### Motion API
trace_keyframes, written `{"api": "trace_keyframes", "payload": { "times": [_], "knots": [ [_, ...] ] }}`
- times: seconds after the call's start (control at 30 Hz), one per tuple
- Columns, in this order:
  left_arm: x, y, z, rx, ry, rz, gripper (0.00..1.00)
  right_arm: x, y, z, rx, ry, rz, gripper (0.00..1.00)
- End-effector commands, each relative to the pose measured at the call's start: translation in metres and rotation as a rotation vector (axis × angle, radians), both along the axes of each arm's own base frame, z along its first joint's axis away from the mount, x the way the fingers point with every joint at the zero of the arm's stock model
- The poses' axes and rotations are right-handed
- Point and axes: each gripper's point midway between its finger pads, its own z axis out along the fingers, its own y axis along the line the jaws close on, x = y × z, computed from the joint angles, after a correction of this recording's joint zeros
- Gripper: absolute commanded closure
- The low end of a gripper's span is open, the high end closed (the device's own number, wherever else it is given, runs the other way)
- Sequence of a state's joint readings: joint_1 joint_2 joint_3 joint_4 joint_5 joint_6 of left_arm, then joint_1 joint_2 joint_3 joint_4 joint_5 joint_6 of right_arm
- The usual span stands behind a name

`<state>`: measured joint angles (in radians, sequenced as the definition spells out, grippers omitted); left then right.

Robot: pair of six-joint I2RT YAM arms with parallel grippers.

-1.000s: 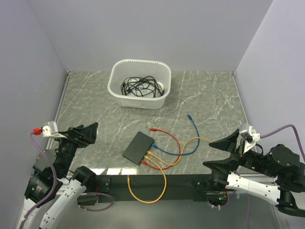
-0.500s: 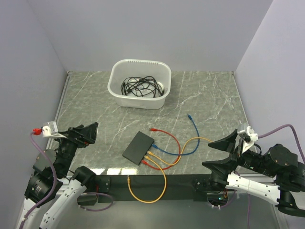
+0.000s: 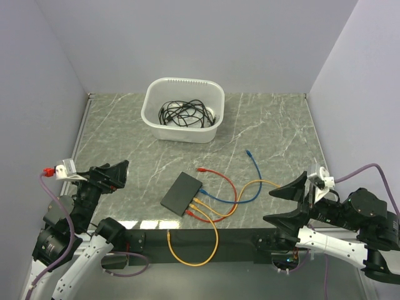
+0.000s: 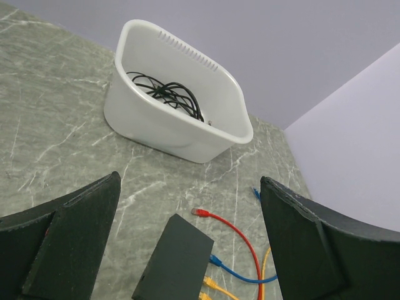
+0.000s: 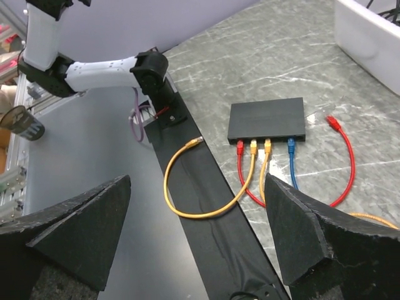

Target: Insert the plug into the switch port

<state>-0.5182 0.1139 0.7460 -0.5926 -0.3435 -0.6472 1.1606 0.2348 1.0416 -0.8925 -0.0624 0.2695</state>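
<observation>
So far, no plug is picked up.
Both the left claw (image 3: 120, 173) and the right claw (image 3: 270, 206) gape wide apart and hold nothing, low at the frame's sides. The switch (image 3: 182, 193), a flat dull-black box, lies low in the middle on the green marbled tabletop (image 3: 125, 125). Four thin bendy wires (image 5: 253, 149) already sit in it. I think the loose red plug (image 3: 200, 169) beside it must be grabbed and pushed in.

My matte-black switch (image 3: 182, 194), flat and askew near the table's (image 3: 125, 137) front edge, four coloured plugs (image 5: 266, 146) in its ports, loose red plug (image 3: 200, 169) beside its far corner
</observation>
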Motion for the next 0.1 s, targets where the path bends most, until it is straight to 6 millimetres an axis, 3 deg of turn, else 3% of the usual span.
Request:
{"api": "trace_keyframes", "payload": {
  "times": [0.0,0.07],
  "knots": [
    [0.0033,0.0020,-0.0005,0.008,0.003,0.018,0.01,0.0007,0.0064,0.0120,0.041,-0.030,0.016,0.07],
    [0.0036,0.0020,-0.0007,0.007,0.005,0.020,0.01,0.0055,0.0034,0.0128,0.051,-0.025,-0.019,0.07]
  ]
}}
